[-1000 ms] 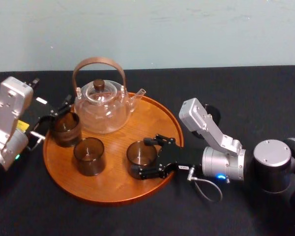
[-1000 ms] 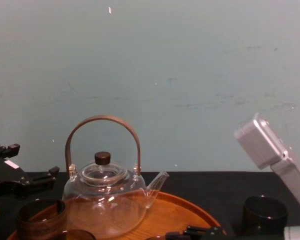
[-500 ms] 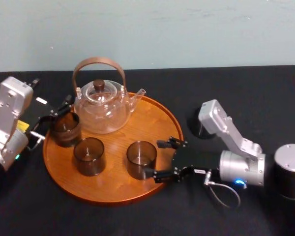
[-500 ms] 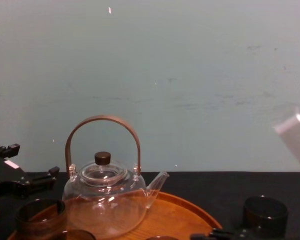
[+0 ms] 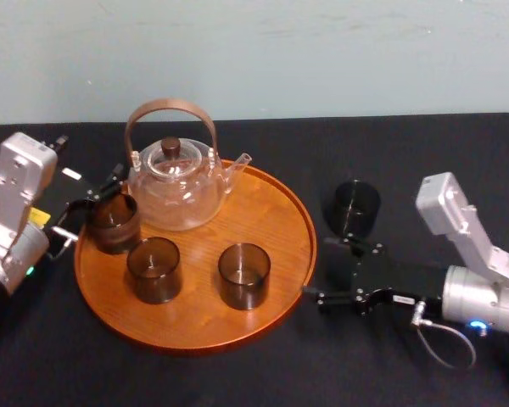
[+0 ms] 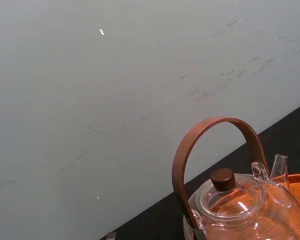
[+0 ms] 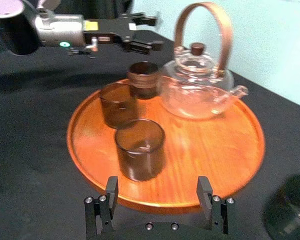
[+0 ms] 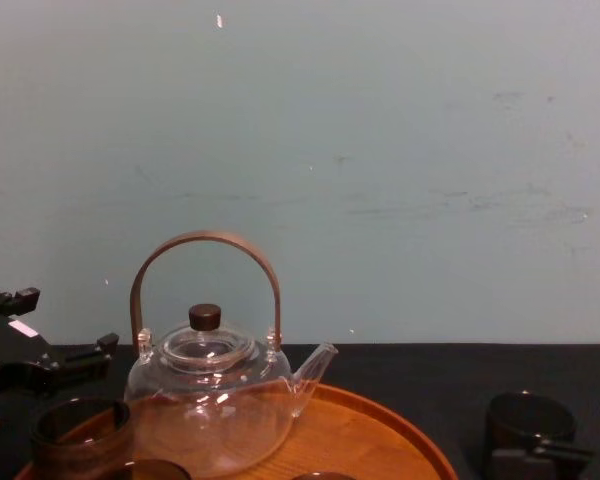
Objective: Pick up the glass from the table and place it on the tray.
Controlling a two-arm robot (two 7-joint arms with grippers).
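Its fingers spread wide and empty, the right gripper point(image 5: 321, 270) sits just off the right rim of the round orange-brown wooden tray point(image 5: 276, 212), where the short smoky-brown glass point(image 5: 244, 275) stands upright; the left gripper point(image 5: 93, 206) sits at its left edge.

Two silver arms, black grippers

Left arm point(image 5: 15, 191): boxy silver links; a yellow label point(image 5: 38, 216), a white tag point(image 5: 72, 174) and a green light point(image 5: 30, 271) near the black left gripper point(image 5: 95, 202); right arm point(image 5: 467, 233): a silver link on a round wrist barrel, with a blue light point(image 5: 477, 325) and a thin grey cable point(image 5: 445, 343) looped below; right gripper point(image 7: 157, 200): black, with two flat fingers point(image 7: 110, 192); small silver screws point(image 7: 99, 199) at their bases.
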